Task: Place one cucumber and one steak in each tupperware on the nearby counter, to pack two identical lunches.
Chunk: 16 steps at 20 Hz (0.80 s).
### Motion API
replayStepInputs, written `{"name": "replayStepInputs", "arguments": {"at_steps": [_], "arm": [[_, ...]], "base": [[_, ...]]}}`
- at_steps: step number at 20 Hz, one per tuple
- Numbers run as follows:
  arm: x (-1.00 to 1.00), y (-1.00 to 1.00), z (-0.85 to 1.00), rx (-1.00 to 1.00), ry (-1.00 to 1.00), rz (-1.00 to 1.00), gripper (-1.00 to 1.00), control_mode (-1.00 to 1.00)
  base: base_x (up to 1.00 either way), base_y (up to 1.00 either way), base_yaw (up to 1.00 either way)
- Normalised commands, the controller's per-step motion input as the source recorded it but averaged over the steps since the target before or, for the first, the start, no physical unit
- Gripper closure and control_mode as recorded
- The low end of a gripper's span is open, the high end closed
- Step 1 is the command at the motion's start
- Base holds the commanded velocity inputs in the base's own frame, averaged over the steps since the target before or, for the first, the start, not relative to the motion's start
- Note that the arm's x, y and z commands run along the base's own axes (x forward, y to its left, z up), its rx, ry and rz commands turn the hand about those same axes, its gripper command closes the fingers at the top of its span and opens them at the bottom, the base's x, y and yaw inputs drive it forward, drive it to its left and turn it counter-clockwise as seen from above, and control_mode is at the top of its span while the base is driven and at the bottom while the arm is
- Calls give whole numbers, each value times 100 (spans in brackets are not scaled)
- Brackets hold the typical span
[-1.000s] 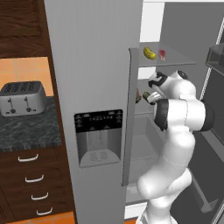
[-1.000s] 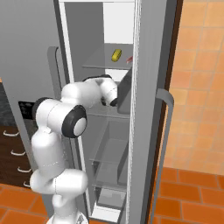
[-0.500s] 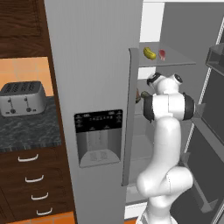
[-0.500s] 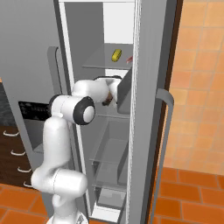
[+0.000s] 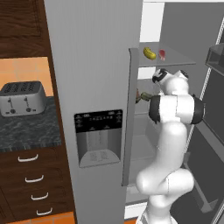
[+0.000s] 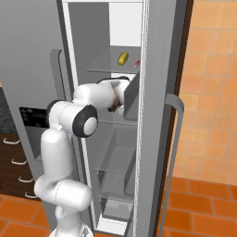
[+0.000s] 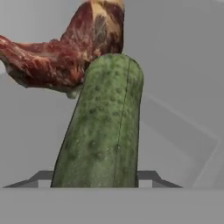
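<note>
The claw [image 7: 94, 186] is deep in the open fridge [image 5: 94, 65], on the middle shelf, and the dark green cucumber [image 7: 103, 127] runs straight out from between its tips. The tips are hidden behind the cucumber, so I cannot tell how wide the claw stands or whether it has hold of anything.

The risk here is the dark brown-red steak [image 7: 61, 50], just beyond the cucumber's far end and apparently touching it. Push further in and the cucumber could shove the meat back along the shelf. Close off-centre on that rounded skin and it could roll or squirt out.

The cucumber itself looks stubby and pebbled, with a blunt rounded end and a faint seam down its length.

On the shelf above the claw sit the paler yellow-green cucumber [image 5: 149, 53] and the red-pink steak [image 5: 162, 54], near each other.
</note>
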Motion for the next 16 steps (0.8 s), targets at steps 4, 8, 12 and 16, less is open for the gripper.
{"name": "replayStepInputs", "arguments": {"at_steps": [4, 8, 12, 16], "arm": [[-100, 69, -23, -14, -17, 0, 100, -100], [-100, 32, -7, -5, -21, 0, 100, -100], [-100, 0, 21, 0, -4, -11, 100, -100], [-100, 0, 46, 0, 0, -27, 100, -100]], "base": [[0, 0, 0], [0, 0, 0], [0, 0, 0], [0, 0, 0]]}}
